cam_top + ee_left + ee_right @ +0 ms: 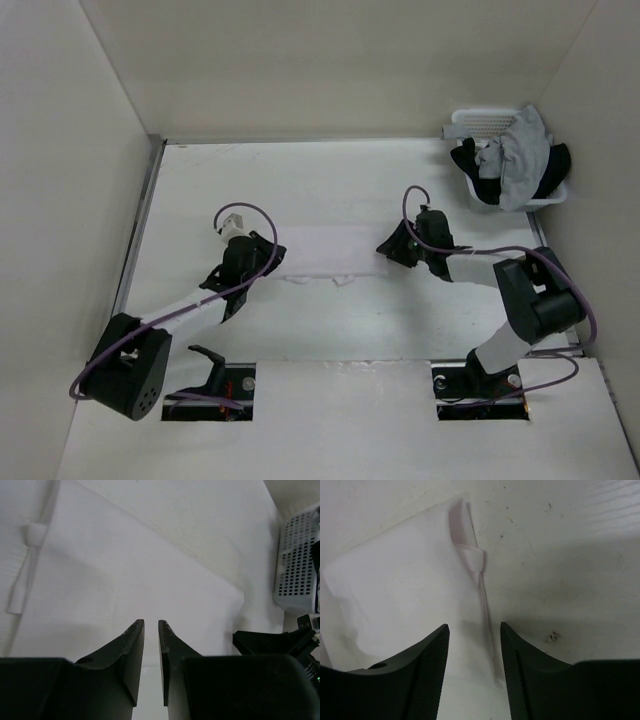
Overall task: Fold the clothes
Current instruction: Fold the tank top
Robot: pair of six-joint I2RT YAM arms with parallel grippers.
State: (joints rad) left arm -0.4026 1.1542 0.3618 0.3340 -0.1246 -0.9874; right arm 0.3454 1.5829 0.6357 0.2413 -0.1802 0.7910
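Note:
The clothes, a white T-shirt (pixel 330 258), lie folded flat on the white table between my two grippers and are hard to tell from the tabletop. My left gripper (pixel 272 255) hangs at the shirt's left end. In the left wrist view its jaws (pixel 151 623) stand a narrow gap apart above the fabric (pixel 125 575), holding nothing. At the shirt's right end, my right gripper (pixel 392 246) is open. Its fingers (pixel 473 626) straddle the folded edge of the shirt (pixel 405 580), with nothing gripped.
A white perforated basket (pixel 480 120) stands at the back right corner, holding a grey garment (pixel 520 155) and a black garment (pixel 472 168); it also shows in the left wrist view (pixel 295 565). Walls enclose the table on three sides.

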